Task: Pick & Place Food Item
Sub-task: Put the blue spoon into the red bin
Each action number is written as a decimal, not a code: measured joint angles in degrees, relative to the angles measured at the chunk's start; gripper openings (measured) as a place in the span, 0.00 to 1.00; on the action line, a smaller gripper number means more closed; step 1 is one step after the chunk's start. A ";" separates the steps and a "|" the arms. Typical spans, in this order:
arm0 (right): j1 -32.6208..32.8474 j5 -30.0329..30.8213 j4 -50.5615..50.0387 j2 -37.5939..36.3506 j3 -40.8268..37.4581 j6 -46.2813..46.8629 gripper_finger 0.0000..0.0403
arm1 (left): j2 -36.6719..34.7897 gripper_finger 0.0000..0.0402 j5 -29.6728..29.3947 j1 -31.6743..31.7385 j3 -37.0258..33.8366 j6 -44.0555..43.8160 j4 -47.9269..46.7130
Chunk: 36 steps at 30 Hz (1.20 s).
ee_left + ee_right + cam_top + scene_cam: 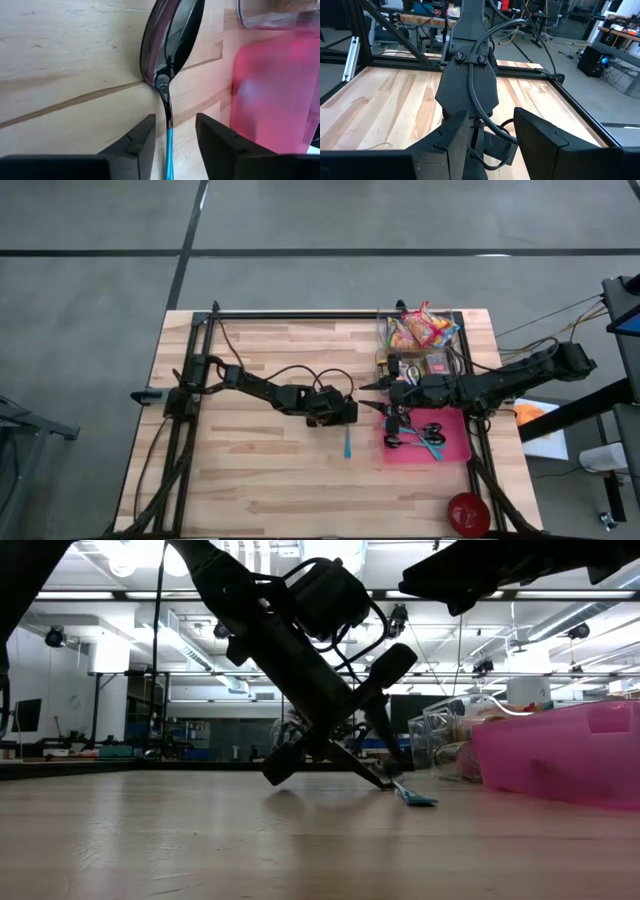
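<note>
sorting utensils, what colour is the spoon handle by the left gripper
Blue, with a dark bowl: spoon, clearest in the left wrist view.

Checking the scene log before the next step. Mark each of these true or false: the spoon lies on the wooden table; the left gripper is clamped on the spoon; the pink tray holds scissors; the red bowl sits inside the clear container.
1. The black-bowled, blue-handled spoon lies on the wooden table. True.
2. The left gripper is clamped on it. False: its fingers stand apart either side of the handle.
3. The pink plastic tray holds black-handled scissors. True.
4. The red round bowl sits inside the clear plastic container. False: it stands on the table's near right corner.
</note>
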 joint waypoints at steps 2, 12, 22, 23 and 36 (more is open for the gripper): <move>0.00 0.02 0.00 0.00 0.00 0.00 0.39 | 0.00 0.37 0.00 0.00 0.00 0.30 0.08; -0.02 0.00 0.00 0.00 0.00 0.01 0.39 | -3.89 0.38 1.38 1.32 -0.04 22.43 3.00; -0.01 0.00 0.00 0.00 0.00 0.00 0.39 | -14.51 0.19 2.47 1.60 -2.07 58.90 0.20; -0.01 0.00 0.00 0.00 0.00 0.01 0.39 | -16.02 0.15 1.61 1.57 -3.11 59.25 -0.03; 0.00 0.00 0.05 0.00 0.00 0.01 0.39 | -44.91 0.00 -2.05 1.49 -25.34 76.30 1.80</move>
